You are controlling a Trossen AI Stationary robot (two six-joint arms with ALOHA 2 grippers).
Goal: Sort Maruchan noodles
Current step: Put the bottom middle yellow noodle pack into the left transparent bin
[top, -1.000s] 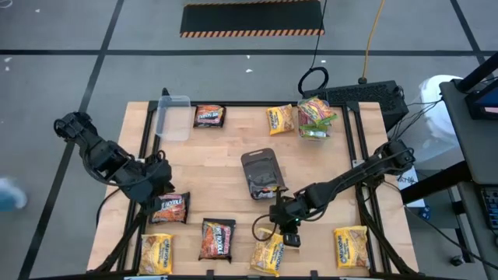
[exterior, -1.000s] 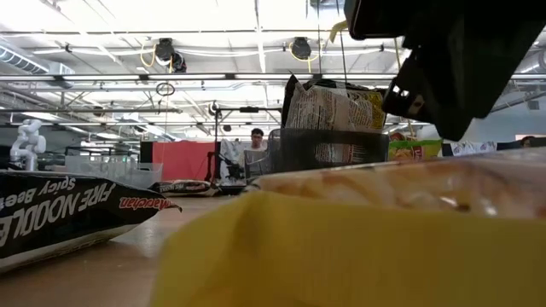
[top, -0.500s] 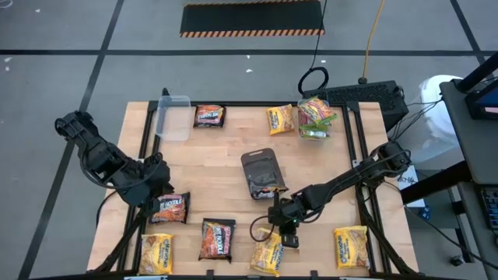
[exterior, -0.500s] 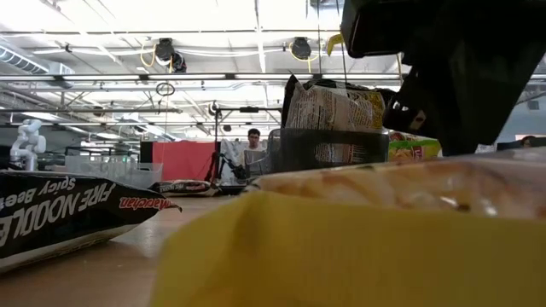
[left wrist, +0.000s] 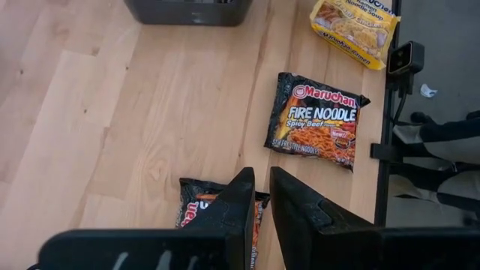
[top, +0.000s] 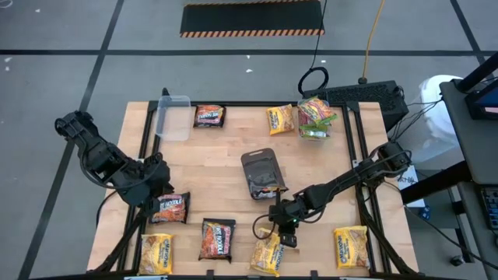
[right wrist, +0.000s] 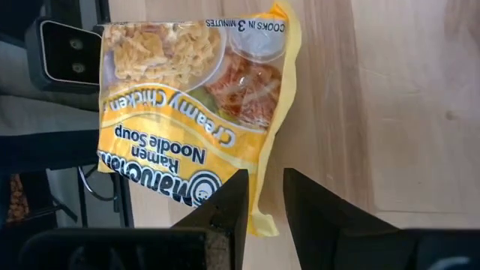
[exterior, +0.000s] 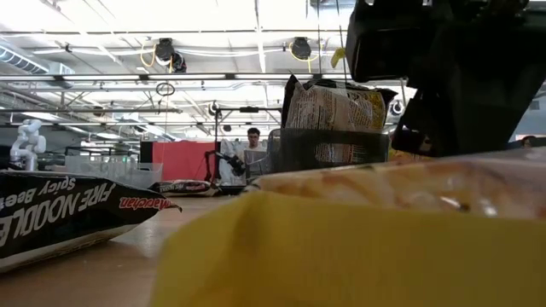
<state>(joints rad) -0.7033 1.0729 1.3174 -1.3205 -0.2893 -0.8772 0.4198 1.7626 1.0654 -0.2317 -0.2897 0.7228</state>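
Flat plastic Maruchan noodle packets are lying all over the pale wooden table (top: 218, 167): a dark one (top: 208, 116) and a yellow one (top: 280, 118) at the far side, dark ones (top: 170, 208) (top: 217, 238) and yellow ones (top: 156, 252) (top: 350, 246) along the near side. A dark grey tray (top: 261, 173) is sitting in the middle, a clear plastic tub (top: 172, 117) is resting at the far left, and another clear tub (top: 315, 118) full of packets is standing at the far right. Around the table, grey floor is showing. The right gripper (top: 285, 230) is hanging just over a yellow Creamy Chicken packet (right wrist: 191, 105) at the near edge, with its fingers (right wrist: 231, 204) a little apart and holding nothing. The left gripper (top: 162, 189) is hovering over the dark packet on the left, its fingers (left wrist: 244, 202) nearly together and empty.
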